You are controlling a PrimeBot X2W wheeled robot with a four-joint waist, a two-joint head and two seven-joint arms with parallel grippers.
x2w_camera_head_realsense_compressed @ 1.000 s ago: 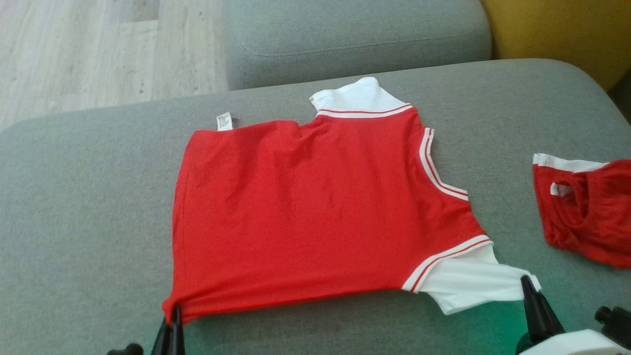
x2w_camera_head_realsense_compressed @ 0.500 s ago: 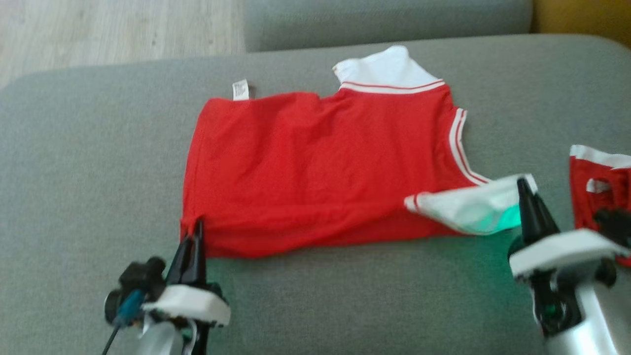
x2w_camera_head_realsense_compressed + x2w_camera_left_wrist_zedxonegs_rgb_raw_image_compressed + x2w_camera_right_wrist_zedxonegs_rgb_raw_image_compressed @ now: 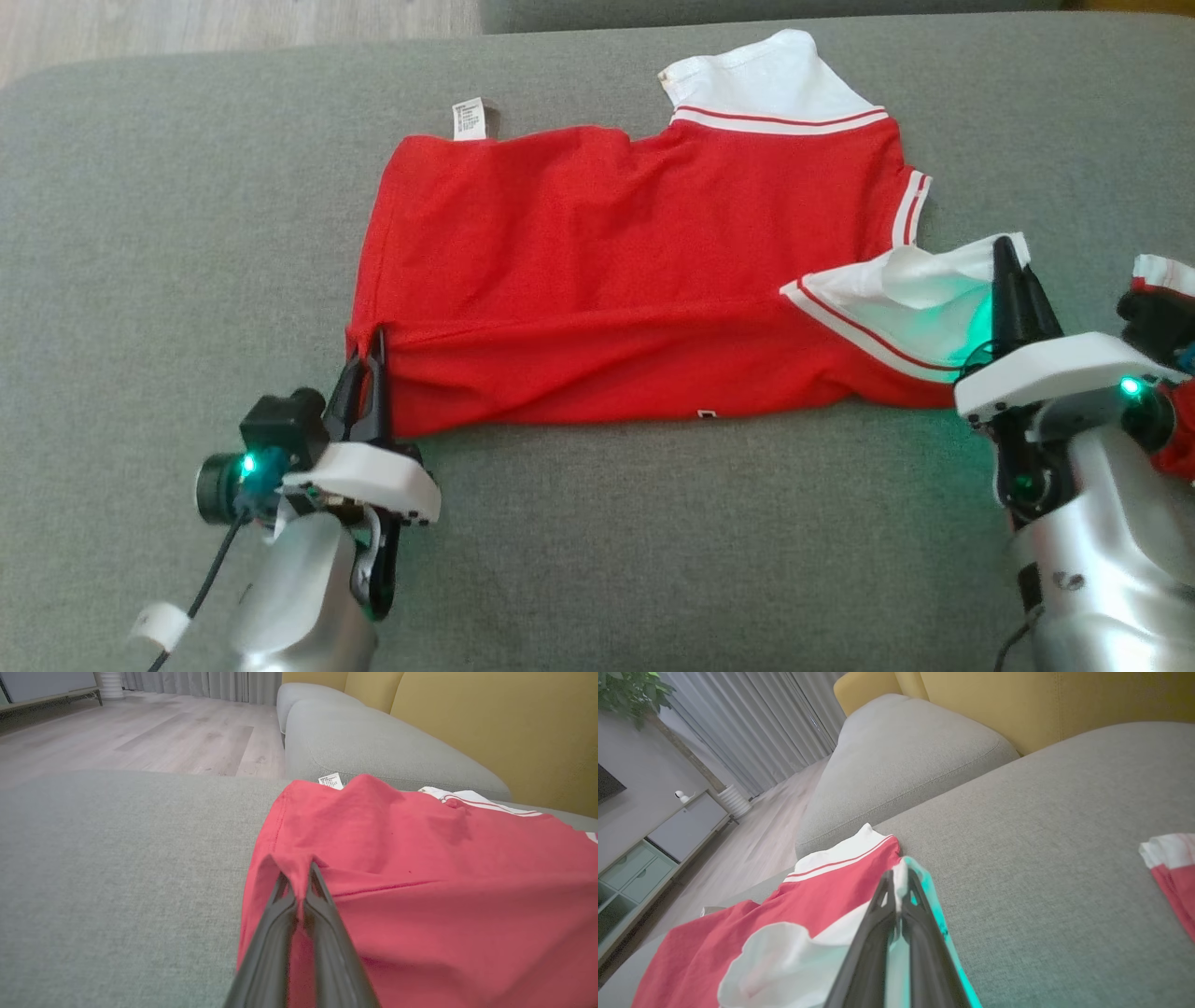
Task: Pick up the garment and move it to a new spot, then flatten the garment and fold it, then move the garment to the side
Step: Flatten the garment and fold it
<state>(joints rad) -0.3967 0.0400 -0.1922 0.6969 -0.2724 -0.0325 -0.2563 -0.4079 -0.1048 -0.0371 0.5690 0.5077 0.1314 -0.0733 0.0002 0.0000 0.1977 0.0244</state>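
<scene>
Red garment (image 3: pixel 616 271) lies left-right, neck (image 3: pixel 907 207) seemingly rightward; left pincer (image 3: pixel 377 334), right pincer (image 3: pixel 1005 246) pinching it.

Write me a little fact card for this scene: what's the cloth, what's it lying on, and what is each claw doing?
garment: red shirt with white sleeves and striped trim, spread mostly flat
surface: grey sofa cushion
left claw: shut, pinching the shirt's near red bottom corner
right claw: shut, pinching the near white sleeve, which is lifted off the cushion
care label: white, poking out at the shirt's far edge
also there: another red-and-white cloth at the cushion's right side
</scene>
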